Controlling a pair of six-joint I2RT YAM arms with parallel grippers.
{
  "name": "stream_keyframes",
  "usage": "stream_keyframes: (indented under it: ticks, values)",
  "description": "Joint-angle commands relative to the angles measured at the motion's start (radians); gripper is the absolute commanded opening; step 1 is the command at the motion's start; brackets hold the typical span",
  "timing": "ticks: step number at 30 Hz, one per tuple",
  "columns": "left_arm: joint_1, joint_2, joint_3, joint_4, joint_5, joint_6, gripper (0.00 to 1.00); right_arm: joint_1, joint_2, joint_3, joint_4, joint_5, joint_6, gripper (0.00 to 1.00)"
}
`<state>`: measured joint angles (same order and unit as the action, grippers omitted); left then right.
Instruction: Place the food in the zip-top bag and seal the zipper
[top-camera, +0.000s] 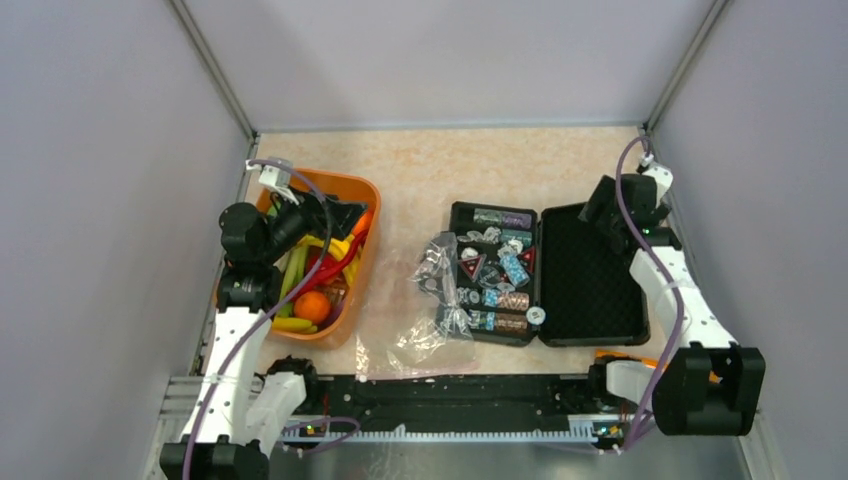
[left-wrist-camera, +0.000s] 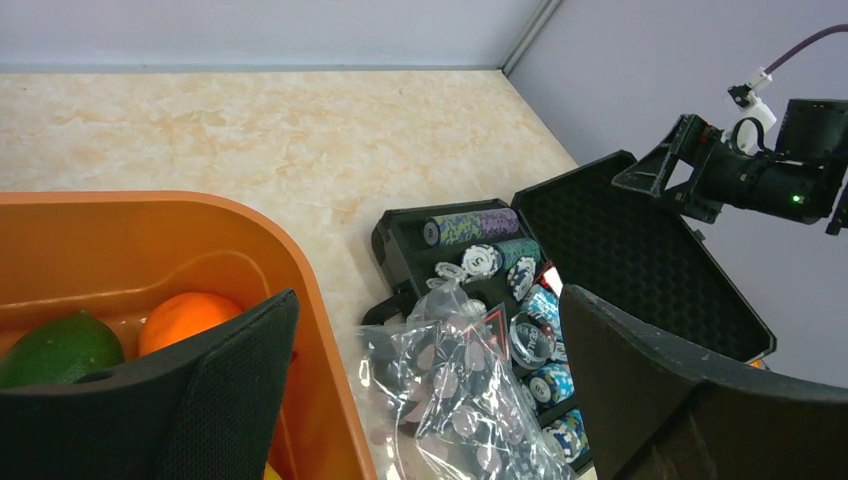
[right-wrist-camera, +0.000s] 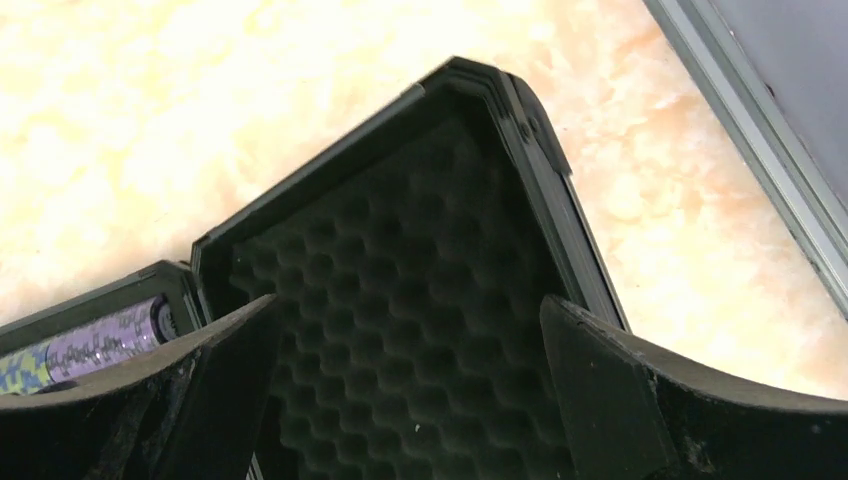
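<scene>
— Orange tub (top-camera: 352, 305), left of frame: is the food (top-camera: 313, 305) kept inside?
— Yes, beneath the left gripper (left-wrist-camera: 428, 300), fingers spread wide. Clear bag (top-camera: 445, 300) is seen at centre against the black case (top-camera: 590, 270); right gripper (right-wrist-camera: 408, 305) is likewise spread wide.

beige table (top-camera: 450, 170): orange tub (top-camera: 364, 282), zip-top bag (top-camera: 443, 298), open black case (top-camera: 595, 270).

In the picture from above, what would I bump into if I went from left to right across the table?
Orange tub holding the toy food → clear zip-top bag → poker chips → open black foam lid.
</scene>
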<state>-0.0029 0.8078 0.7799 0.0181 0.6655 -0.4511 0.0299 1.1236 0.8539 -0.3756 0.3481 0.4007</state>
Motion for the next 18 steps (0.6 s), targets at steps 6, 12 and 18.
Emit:
stream_keyframes:
  ticks: [6, 12, 18]
  values:
    - [-0.003, 0.023, 0.04, 0.048, 0.024, 0.015, 0.99, -0.156, 0.026, 0.141, 0.045, -0.296, -0.133, 0.99]
    - [-0.006, 0.031, 0.033, 0.058, 0.019, 0.012, 0.99, -0.113, -0.144, 0.088, 0.17, -0.827, -0.072, 0.99]
    - [-0.007, 0.044, 0.032, 0.077, 0.022, 0.008, 0.99, 0.197, -0.203, 0.026, 0.047, -0.877, -0.083, 0.99]
